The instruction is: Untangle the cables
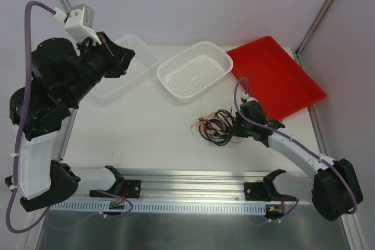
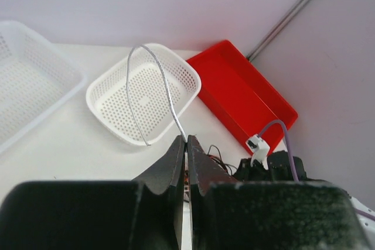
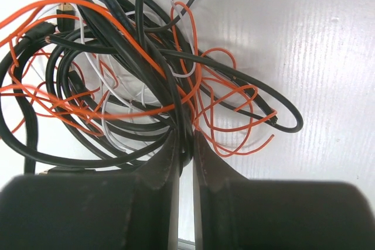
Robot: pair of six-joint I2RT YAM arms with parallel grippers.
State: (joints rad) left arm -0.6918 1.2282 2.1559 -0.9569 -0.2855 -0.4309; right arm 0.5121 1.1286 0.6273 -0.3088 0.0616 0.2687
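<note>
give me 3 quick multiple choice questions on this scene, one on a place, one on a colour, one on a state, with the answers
1. Where does the cable tangle lie?
A) in the red tray
B) on the table, on the near side of the white basket
C) inside the white basket

2. What colour is the thin wire in the left gripper?
A) white
B) orange
C) black

3. How is the right gripper?
A) wide open above the tangle
B) shut on strands of the tangle
C) holding the basket rim

1 B: the top view shows it on bare table.
2 A: a white loop rises from the shut fingertips.
3 B: black strands sit pinched between its fingers.
</note>
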